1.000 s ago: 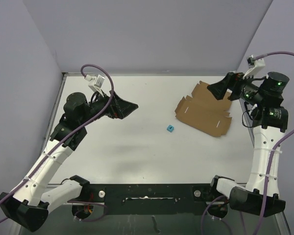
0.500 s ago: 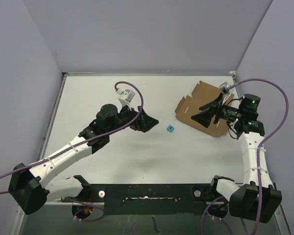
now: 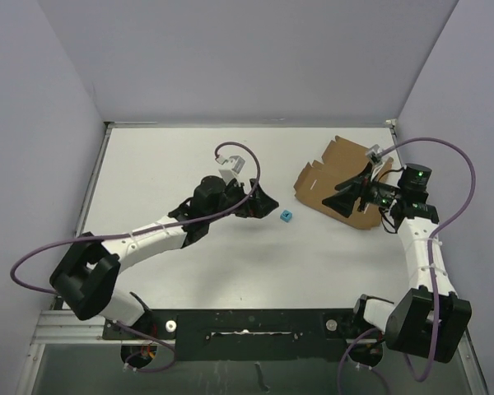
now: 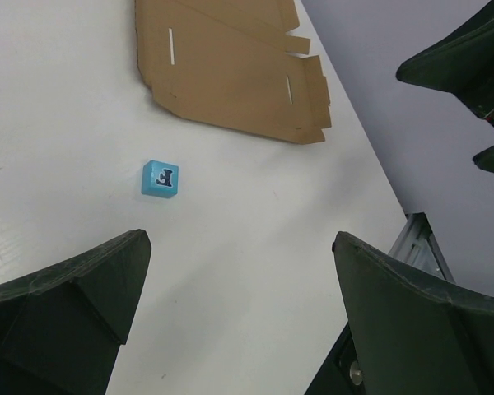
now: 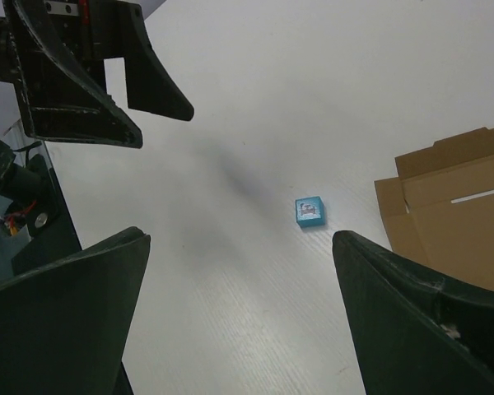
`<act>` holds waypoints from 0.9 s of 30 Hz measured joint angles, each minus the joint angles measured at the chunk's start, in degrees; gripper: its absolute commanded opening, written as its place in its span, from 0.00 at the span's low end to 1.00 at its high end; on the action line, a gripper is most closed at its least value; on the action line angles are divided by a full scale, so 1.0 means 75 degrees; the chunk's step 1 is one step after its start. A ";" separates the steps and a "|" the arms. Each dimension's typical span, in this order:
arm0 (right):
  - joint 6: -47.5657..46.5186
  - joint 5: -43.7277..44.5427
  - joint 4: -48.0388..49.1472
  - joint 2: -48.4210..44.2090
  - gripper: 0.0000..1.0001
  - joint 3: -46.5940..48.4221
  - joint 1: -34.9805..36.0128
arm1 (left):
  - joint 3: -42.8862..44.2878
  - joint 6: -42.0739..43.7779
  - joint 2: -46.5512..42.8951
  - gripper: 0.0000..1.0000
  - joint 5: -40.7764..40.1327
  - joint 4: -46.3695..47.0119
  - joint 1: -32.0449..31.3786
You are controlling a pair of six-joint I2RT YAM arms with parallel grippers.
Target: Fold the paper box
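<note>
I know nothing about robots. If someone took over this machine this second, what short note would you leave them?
Left gripper: fingers open, empty, above the table, just left of the small blue cube.
Right gripper: fingers open, empty, over the left part of the paper box in the top view; it does not touch it.
The paper box lies flat and unfolded at the far right of the table; the cube sits apart from it.
Done: nothing folded yet.
To do: take hold of the flaps and fold the whole box.
</note>
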 measured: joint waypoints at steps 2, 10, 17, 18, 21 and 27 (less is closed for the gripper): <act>-0.0233 0.0152 -0.0233 0.0175 0.98 0.0169 0.0079 | 0.0178 0.0003 0.0356 0.95 -0.0047 -0.0035 0.0000; -0.0699 0.0542 -0.0726 0.0248 0.98 0.0201 0.0082 | 0.1475 -0.0009 0.1784 0.94 -0.0006 -0.0210 0.0003; -0.0909 0.0688 -0.0833 0.0265 0.98 0.0204 0.0073 | 0.2506 -0.0137 0.2710 0.94 0.0245 -0.0609 0.0082; -0.0915 0.0705 -0.0839 0.0265 0.98 0.0204 0.0073 | 0.2597 -0.0172 0.2804 0.93 0.0303 -0.0638 0.0128; -0.0912 0.0793 -0.0845 0.0268 0.98 0.0204 0.0073 | 0.2838 -0.0335 0.3110 0.92 0.0484 -0.0702 0.0321; -0.0895 0.0921 -0.0839 0.0361 0.98 0.0204 0.0070 | 0.3713 -0.0580 0.4004 0.88 0.0906 -0.0886 0.0659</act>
